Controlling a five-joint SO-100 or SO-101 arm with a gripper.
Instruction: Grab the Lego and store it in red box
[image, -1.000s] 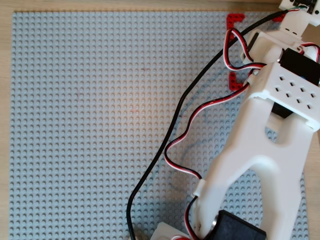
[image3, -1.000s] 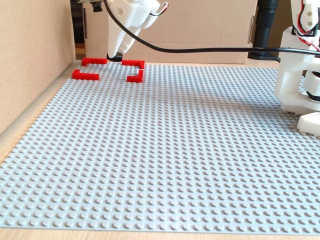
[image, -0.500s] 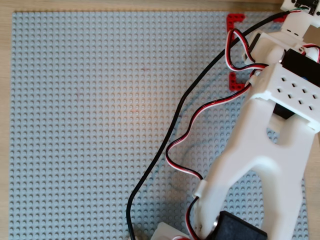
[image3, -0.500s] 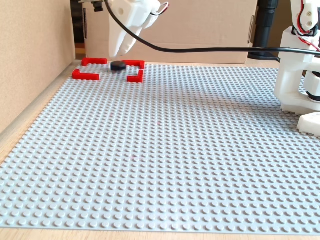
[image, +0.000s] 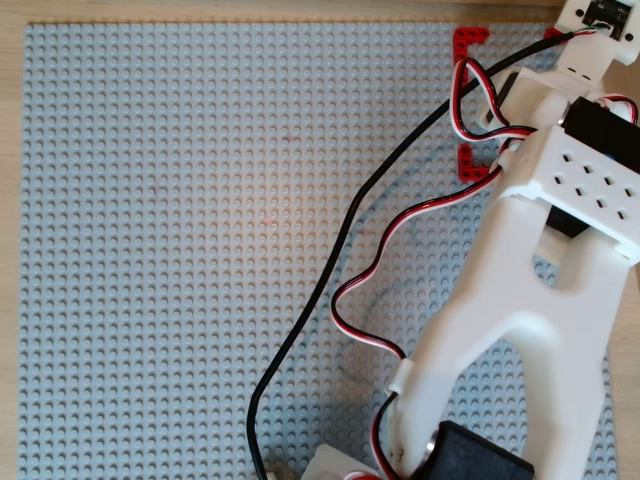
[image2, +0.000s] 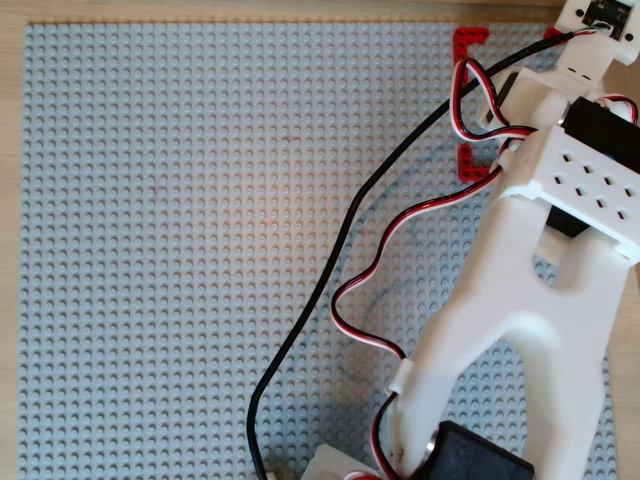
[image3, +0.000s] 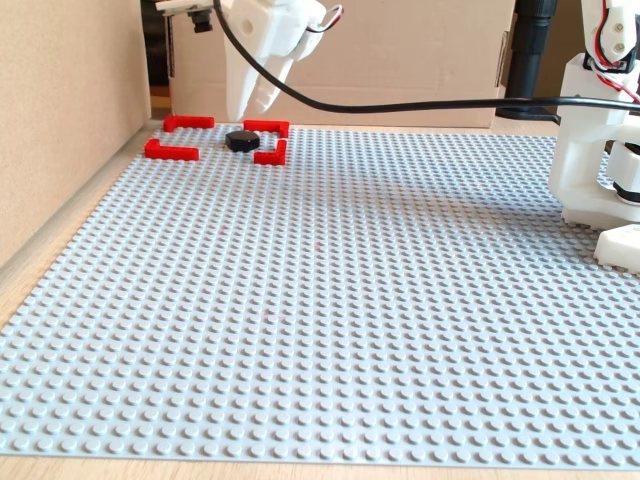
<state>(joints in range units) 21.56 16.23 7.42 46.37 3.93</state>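
Fixed view: I see the Lego (image3: 241, 141) lying flat on the grey baseplate (image3: 330, 300), inside the red box (image3: 171, 150), in its right half, just beside the right-hand corner pieces; I can't tell whether it touches them. It's free of the arm. The gripper (image3: 258, 104) hangs above it, tips pointing down, clear of the piece with visible air between. The white fingers (image3: 262, 98) show as two separate tips from this angle, spread with a gap between them; nothing is pinched in them. A black cable (image3: 400, 104) runs from the gripper body across to the right, over the plate, toward the white arm base (image3: 595, 150) at the right edge. Cardboard walls stand behind the plate and along its left side. In both overhead views the arm (image: 530, 300) covers most of the right side and hides the Lego. Only parts of the box show: one corner piece at the top edge (image: 467, 40), one lower down (image: 470, 165) next to the arm, and a sliver at the far top right. The cable (image: 330, 280) and a red-white-black wire bundle (image: 400, 225) loop over the plate. The plate lies on a light wood table (image: 10, 250), visible as a strip along the left and top edges.
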